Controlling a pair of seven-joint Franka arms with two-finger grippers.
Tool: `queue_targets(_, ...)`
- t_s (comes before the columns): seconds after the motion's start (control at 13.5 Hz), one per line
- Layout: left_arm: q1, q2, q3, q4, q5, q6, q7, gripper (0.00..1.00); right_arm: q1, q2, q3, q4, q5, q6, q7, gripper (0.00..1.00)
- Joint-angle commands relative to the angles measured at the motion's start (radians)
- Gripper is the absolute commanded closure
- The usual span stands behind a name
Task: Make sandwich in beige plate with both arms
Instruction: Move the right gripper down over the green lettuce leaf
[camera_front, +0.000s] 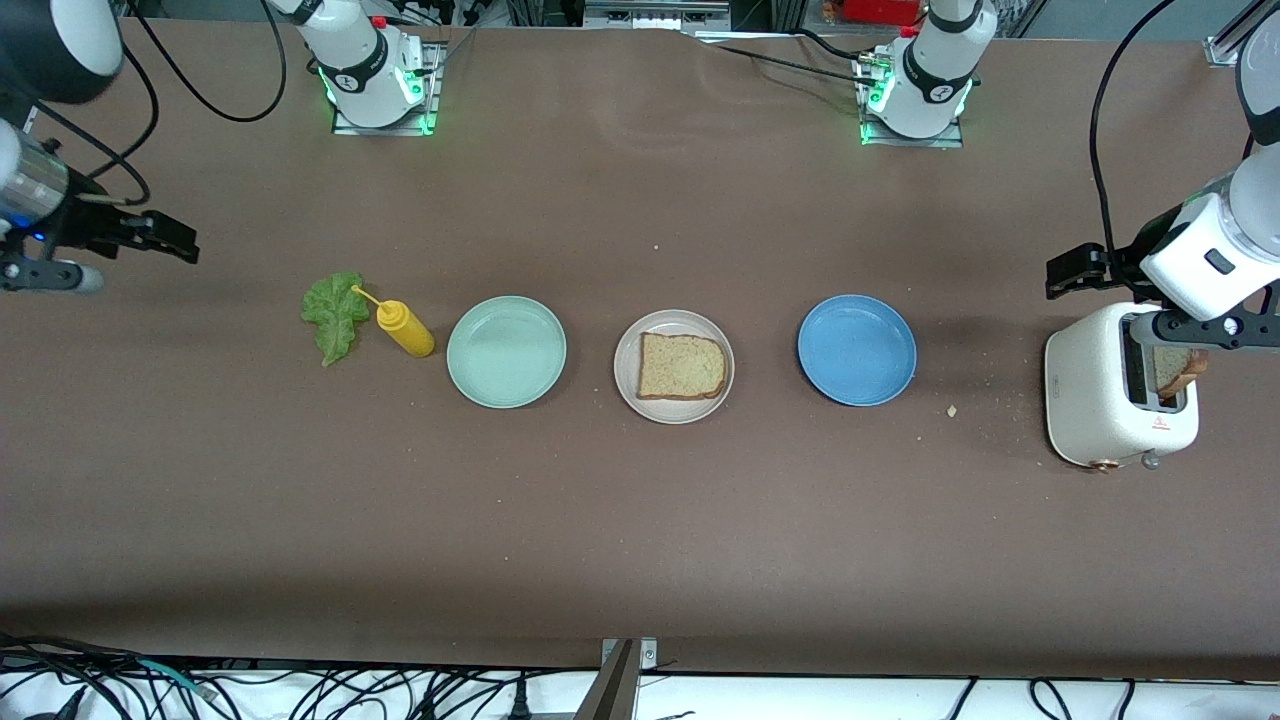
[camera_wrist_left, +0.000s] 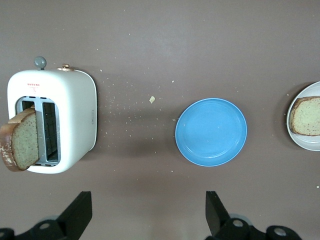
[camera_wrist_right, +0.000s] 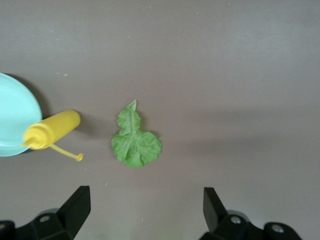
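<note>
The beige plate (camera_front: 626, 372) sits mid-table with one tan bread slice (camera_front: 682, 367) lying flat on it. A second bread slice (camera_front: 1178, 370) stands up out of the white toaster (camera_front: 1095, 395) at the left arm's end. The green lettuce leaf (camera_front: 335, 315) lies flat on the table toward the right arm's end. My left gripper (camera_wrist_left: 148, 197) hangs open and holds nothing, over bare table beside the toaster (camera_wrist_left: 70, 115). Over bare table beside the lettuce (camera_wrist_right: 136, 142), my right gripper (camera_wrist_right: 145, 192) is open too, nothing between its fingers.
A yellow mustard bottle (camera_front: 405, 328) lies on its side between the lettuce and a mint green plate (camera_front: 506, 351). A blue plate (camera_front: 857, 349) sits between the beige plate and the toaster. Crumbs are scattered near the toaster.
</note>
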Motion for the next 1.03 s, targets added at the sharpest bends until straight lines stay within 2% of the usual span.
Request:
queue_targets(0.0, -0.002, 0.003, 0.002, 0.005, -0.016, 0.003, 0.001, 0.0, -0.012, -0.01, -0.028, -0.18, 0.025, 0.131, -0.017, 0.0)
queue_targets(0.15, 0.0, 0.003, 0.002, 0.005, -0.016, 0.003, 0.001, 0.0, -0.014, 0.071, -0.03, -0.211, 0.075, 0.159, -0.017, 0.0)
queue_targets(0.22, -0.002, 0.003, 0.002, 0.005, -0.016, 0.003, 0.001, 0.0, -0.018, 0.128, -0.054, -0.202, 0.109, 0.165, -0.022, 0.0)
queue_targets(0.3, -0.002, 0.003, 0.002, 0.005, -0.016, 0.003, 0.0, 0.0, -0.018, 0.174, -0.068, -0.196, 0.161, 0.2, -0.042, 0.0)
queue_targets(0.44, -0.002, 0.003, 0.002, 0.005, -0.016, 0.003, 0.0, 0.0, -0.018, 0.248, -0.068, -0.199, 0.189, 0.292, -0.083, 0.0)
queue_targets(0.81, -0.002, 0.003, 0.002, 0.005, -0.016, 0.003, 0.0, 0.0, -0.018, 0.361, -0.062, -0.196, 0.238, 0.4, -0.131, 0.0)
queue_targets(0.96, -0.002, 0.003, 0.002, 0.005, -0.016, 0.003, 0.0, 0.0, -0.009, 0.383, -0.062, -0.194, 0.301, 0.426, -0.139, 0.0)
